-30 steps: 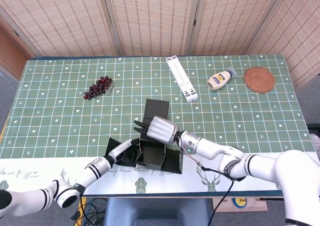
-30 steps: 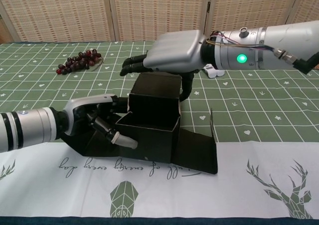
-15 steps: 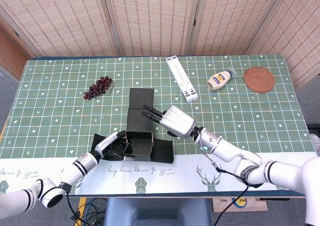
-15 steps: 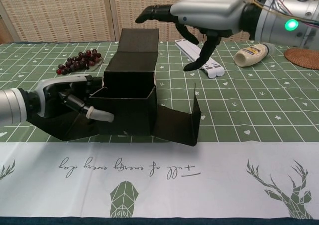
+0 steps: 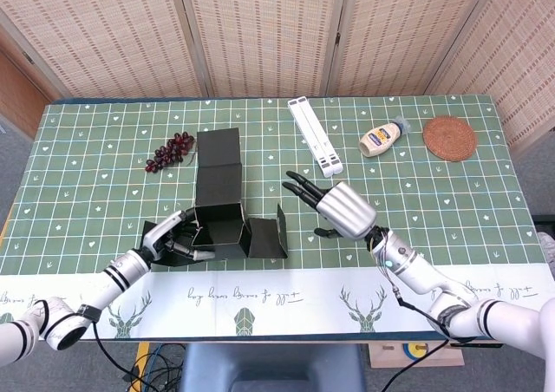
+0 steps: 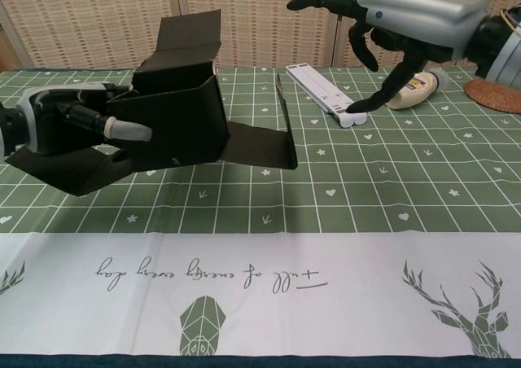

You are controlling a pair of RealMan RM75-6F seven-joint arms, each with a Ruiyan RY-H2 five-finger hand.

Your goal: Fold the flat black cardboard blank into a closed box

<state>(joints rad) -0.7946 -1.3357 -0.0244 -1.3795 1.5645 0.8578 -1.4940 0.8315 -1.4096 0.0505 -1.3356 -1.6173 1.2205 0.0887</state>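
Observation:
The black cardboard box (image 5: 218, 212) is partly folded, with its lid flap (image 5: 217, 149) standing open at the back and a side flap (image 5: 265, 236) spread out to the right. In the chest view the box (image 6: 175, 120) appears tilted and raised at the right. My left hand (image 5: 169, 238) grips the box's left side, and its thumb (image 6: 122, 129) lies across the front wall. My right hand (image 5: 340, 206) hovers to the right of the box, apart from it, fingers spread and holding nothing; the chest view shows this right hand (image 6: 407, 14) high up.
A bunch of grapes (image 5: 171, 151) lies just left of the lid flap. A white folding stand (image 5: 315, 136), a mayonnaise bottle (image 5: 381, 138) and a woven coaster (image 5: 449, 138) sit at the back right. A white runner (image 5: 286, 292) covers the table's front edge.
My left hand has carried the box leftward and away from the front edge, lifting it. My right hand has left the box and drawn back to the right, fingers spread.

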